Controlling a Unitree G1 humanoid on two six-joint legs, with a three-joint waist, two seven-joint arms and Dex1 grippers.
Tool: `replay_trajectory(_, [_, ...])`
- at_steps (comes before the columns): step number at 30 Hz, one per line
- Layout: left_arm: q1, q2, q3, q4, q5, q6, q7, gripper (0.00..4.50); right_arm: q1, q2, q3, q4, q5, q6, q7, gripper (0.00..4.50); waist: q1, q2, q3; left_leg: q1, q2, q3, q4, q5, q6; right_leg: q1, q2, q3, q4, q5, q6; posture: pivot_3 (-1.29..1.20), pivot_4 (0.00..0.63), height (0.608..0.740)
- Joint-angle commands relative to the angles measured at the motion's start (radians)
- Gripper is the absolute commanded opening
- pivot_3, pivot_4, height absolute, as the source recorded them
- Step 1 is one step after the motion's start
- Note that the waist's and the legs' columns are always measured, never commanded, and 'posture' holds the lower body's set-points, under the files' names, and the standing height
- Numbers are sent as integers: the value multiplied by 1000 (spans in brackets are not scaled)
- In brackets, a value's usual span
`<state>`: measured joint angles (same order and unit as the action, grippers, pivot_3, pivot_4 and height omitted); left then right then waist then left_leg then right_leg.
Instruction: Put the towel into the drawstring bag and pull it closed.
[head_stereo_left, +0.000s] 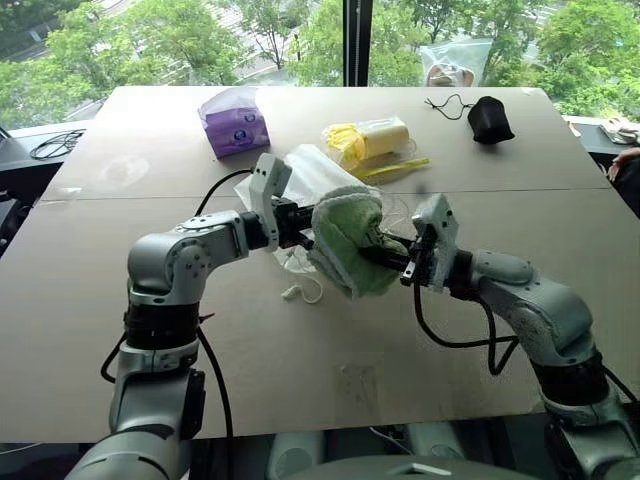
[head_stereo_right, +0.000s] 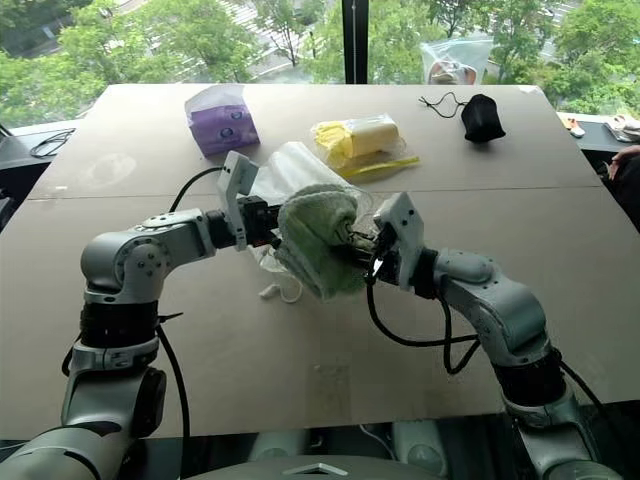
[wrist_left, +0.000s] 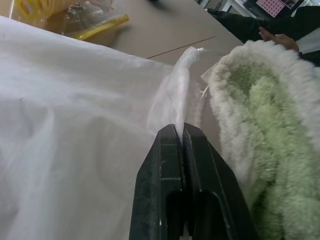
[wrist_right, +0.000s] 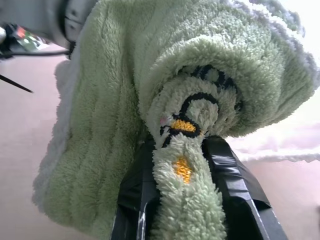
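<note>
Mid-table, held up off the surface between the two arms: the towel (head_stereo_left: 350, 245), light green terry, bunched into a fat roll, hanging with its long axis roughly vertical. Right gripper (wrist_right: 182, 175) is clamped on a fold of it, fingers narrowed onto the embroidered dark-and-yellow patch, pile bulging out past the jaws. Directly behind and to the robot's left of the towel is the drawstring bag (head_stereo_left: 315, 170), white semi-sheer fabric, also lifted. Left gripper (wrist_left: 180, 137) is fully closed, pinching a gathered edge of the bag near what looks like the mouth; a white cord loop (head_stereo_left: 300, 292) dangles from it down to the table (head_stereo_left: 300, 370). Key relation: towel sits just beside the pinched bag edge, touching or nearly so, on the right-arm side, and I can't tell whether the mouth is actually open toward it. My read: insertion not done, bulk of the towel is outside the bag. Next move needs the right arm to push the roll toward the left gripper's hold, into the opening. Further back and well apart: purple tissue pack (head_stereo_left: 234, 122), yellow items in clear plastic (head_stereo_left: 375, 142), black pouch (head_stereo_left: 489, 119).
</note>
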<state>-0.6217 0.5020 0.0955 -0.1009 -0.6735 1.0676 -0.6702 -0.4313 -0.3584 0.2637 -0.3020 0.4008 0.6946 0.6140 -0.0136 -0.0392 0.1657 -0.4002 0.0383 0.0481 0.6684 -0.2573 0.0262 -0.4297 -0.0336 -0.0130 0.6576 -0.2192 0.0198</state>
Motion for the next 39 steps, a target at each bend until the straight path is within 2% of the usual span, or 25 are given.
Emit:
replay_trajectory(1, [-27,8,22,-57,-58,20,-27,0,-69,25,102,176,-170,-133,-33,240,0,0,0,0,0,0,0,0,0,0,0,0,0,0,0,0,150,740])
replay_trajectory(4, [-19,24,28,-80,-76,29,-32,0,-133,-18,209,303,-345,-177,-50,240,-1,0,0,-2,0,0,0,0,0,-2,0,0,0,0,0,0,150,740])
replay_trajectory(8, [-13,33,36,-88,-88,33,-32,0,-173,-17,217,346,-407,-156,-58,239,1,0,0,-1,1,0,0,0,0,-1,-1,0,1,0,0,0,150,740])
replay_trajectory(10, [-4,39,36,-95,-96,42,-30,0,-184,28,156,348,-364,-106,-69,239,1,0,0,-1,1,-1,0,0,0,-1,-1,0,1,0,0,0,150,740])
replay_trajectory(15, [30,47,27,-128,-123,70,-31,0,-194,232,-116,290,-55,78,-51,238,-2,1,0,-1,1,0,1,0,0,-1,-1,1,3,0,0,0,150,740])
replay_trajectory(17, [35,46,26,-136,-133,80,-29,0,-210,286,-191,296,16,141,-72,237,-1,1,0,-1,2,-1,0,0,0,-1,-1,1,3,0,0,0,150,740])
replay_trajectory(25, [55,45,18,-180,-200,152,-29,0,-289,436,-304,452,100,143,-140,237,-2,1,1,-1,1,-1,0,0,0,-2,-2,1,3,0,0,0,150,740])
replay_trajectory(29, [49,43,13,-180,-207,158,-23,0,-319,475,-276,552,73,77,-122,237,-4,2,1,-1,1,-1,0,0,0,-2,-1,1,3,0,0,0,150,740])
replay_trajectory(31, [48,49,5,-179,-201,152,-27,0,-320,462,-224,614,6,16,-125,1252,-4,2,1,-1,1,-1,0,0,0,-2,-1,1,3,0,0,0,150,740])
replay_trajectory(33, [41,62,1,-162,-183,132,-36,0,-294,444,-216,596,9,16,-103,1872,-5,2,1,-1,0,0,0,0,0,-2,-1,1,3,0,0,0,150,740])
replay_trajectory(35, [28,84,-1,-128,-160,104,-54,0,-254,405,-208,519,15,42,-91,3114,-1,2,1,-1,1,-1,0,0,0,-2,-2,1,2,0,0,0,150,740])
replay_trajectory(36, [20,102,-3,-102,-143,83,-73,0,-229,383,-217,458,37,71,-85,3354,1,2,1,-2,1,-1,0,0,0,-2,-2,1,2,0,0,0,150,740])
replay_trajectory(39, [4,156,-26,-44,-95,8,-153,0,-152,311,-228,295,91,155,-65,3354,1,2,1,-3,0,-2,0,0,0,-2,-2,0,1,0,0,0,150,740])
